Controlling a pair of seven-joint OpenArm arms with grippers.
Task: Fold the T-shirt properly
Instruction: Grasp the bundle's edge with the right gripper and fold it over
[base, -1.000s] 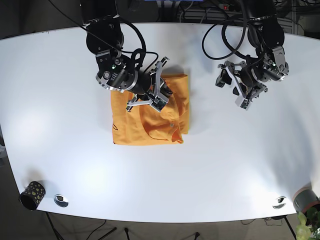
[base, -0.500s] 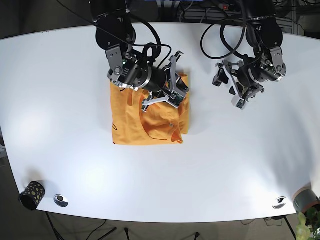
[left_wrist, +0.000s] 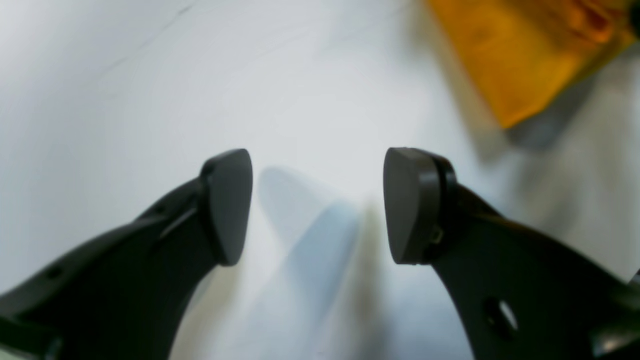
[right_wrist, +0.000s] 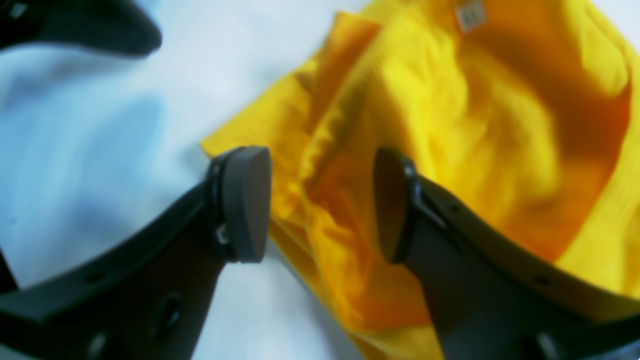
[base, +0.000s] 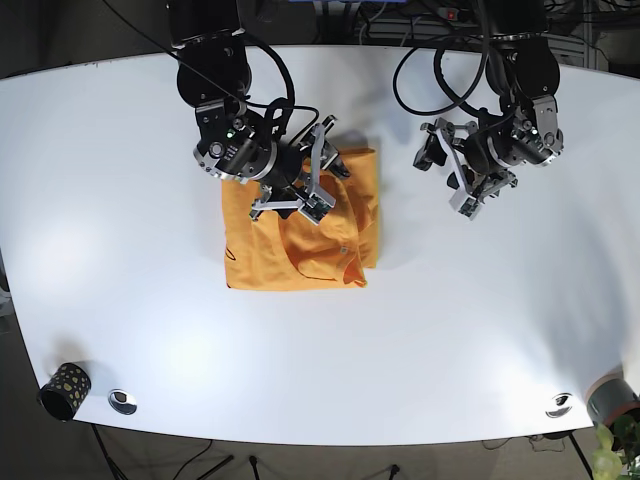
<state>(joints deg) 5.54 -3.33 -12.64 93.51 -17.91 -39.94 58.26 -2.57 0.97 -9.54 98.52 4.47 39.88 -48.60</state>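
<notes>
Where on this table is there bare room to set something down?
Free: the wide front stretch of table below the T-shirt, between the patterned cup and the metal disc; also the far left side. Crowded: the back middle, with one gripper over the shirt and the other beside it.

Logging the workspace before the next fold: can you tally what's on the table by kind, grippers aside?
Orange T-shirt: 1
Dark speckled cup, near the table's front-left edge: 1
Round silver discs, one front-left and one front-right: 2
Total: 4
</notes>
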